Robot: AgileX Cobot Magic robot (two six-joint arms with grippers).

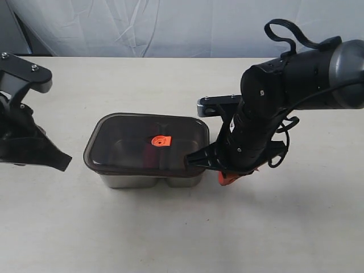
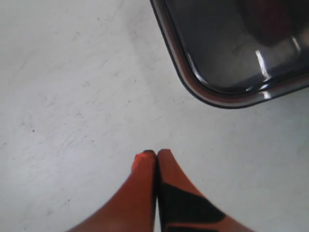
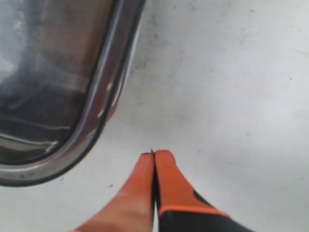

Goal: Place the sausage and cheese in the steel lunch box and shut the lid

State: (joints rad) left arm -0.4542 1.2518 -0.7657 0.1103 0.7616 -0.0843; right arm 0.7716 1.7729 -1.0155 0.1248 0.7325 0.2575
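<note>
Right gripper (image 3: 153,155): jaws pressed together, orange fingertips meeting with no gap, nothing held between them.
Right gripper position: pointing down at the table (image 1: 170,239), just beside the right end of the steel lunch box (image 1: 133,181), near its front corner; no contact with the box shows.
Left gripper (image 2: 155,153): jaws likewise closed tip to tip, holding nothing.
Left gripper position: over bare table to the left of the box, apart from it; one rounded corner of the lid shows in the left wrist view.
Steel lunch box: stands near the middle of the table, between the two arms, its shiny wall visible beneath the lid along the front side.
Lid (image 1: 125,142): dark and smoky, lying flat on top of the box and covering it from edge to edge; whether it is pressed fully home I cannot tell.
Valve tab (image 1: 161,140): orange, at the centre of the lid.
Sausage and cheese: cannot be made out through the dark lid.
Backdrop (image 1: 170,23): white cloth behind the table.
</note>
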